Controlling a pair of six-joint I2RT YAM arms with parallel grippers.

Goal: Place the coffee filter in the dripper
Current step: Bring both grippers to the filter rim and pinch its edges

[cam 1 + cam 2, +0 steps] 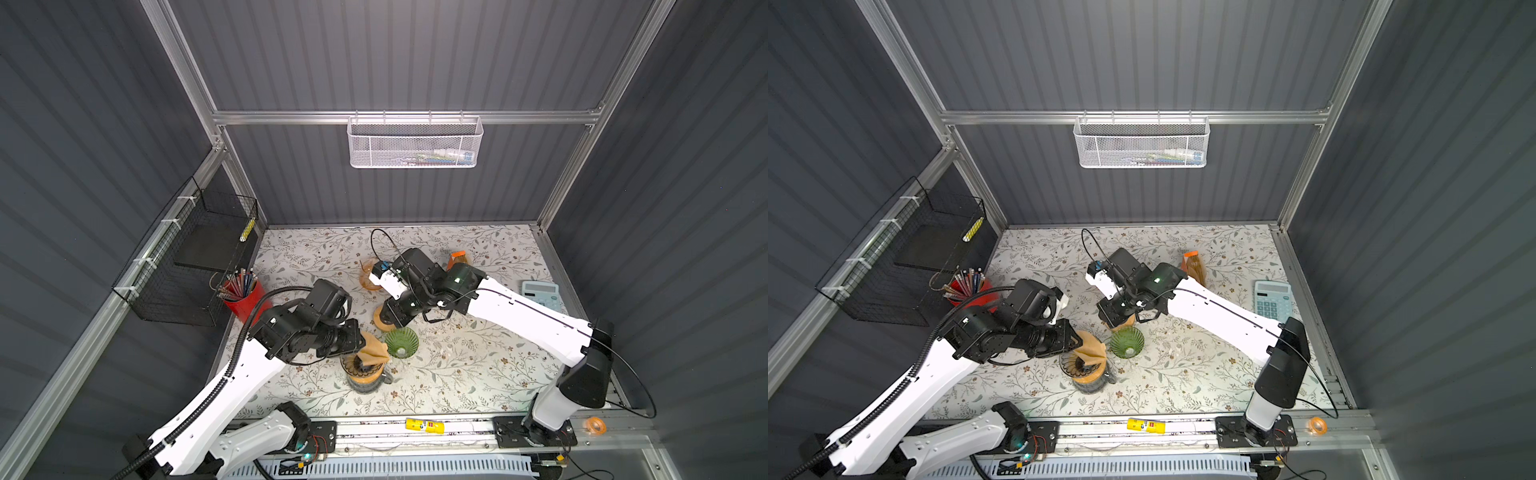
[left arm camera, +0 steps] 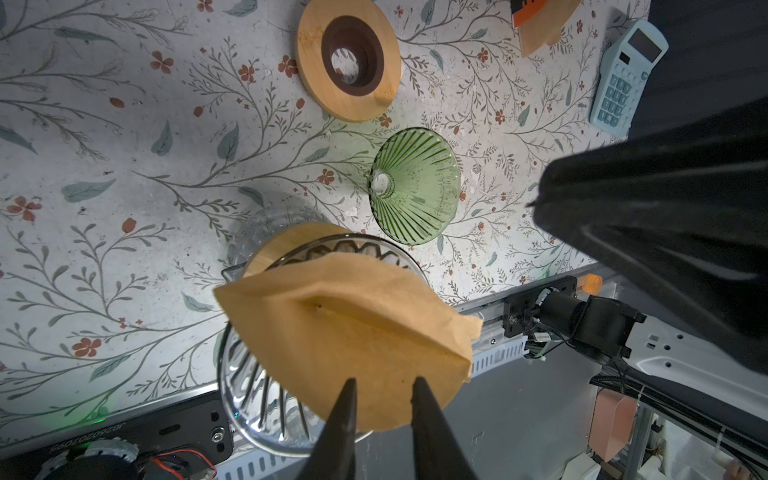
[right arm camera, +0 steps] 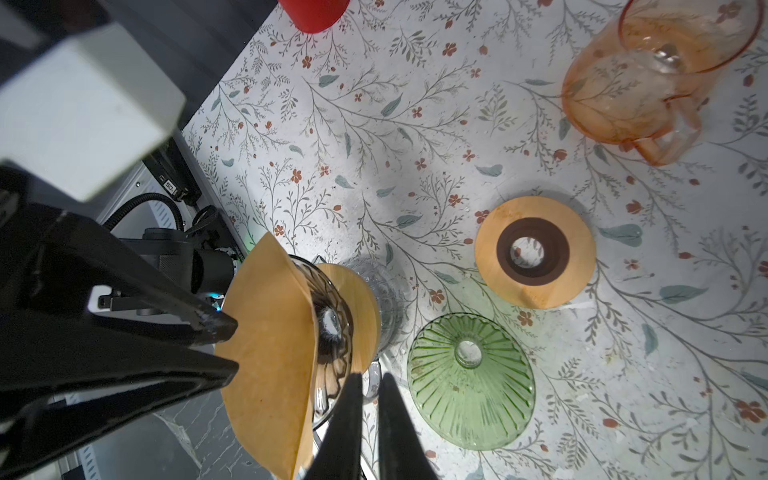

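Now my left end effector [image 2: 383, 380] pinches a single brown coffee filter [image 2: 345, 328], tilted over the clear glass dripper [image 2: 253, 386] beside one green dripper [image 2: 415, 187], while my right end effector [image 3: 370, 376] hangs closed, empty.

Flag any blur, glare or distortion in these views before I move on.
Both top views: strong wide-angle perspective; walls dim, table brightly lit. Left wrist view: coffee filter sharp, the nearby right arm soft. Right wrist view: left end effector a dark silhouette, white block defocused.

left gripper [image 1: 1076, 341] holds filter [image 1: 1093, 347] over dripper [image 1: 1070, 366]; possibly touching
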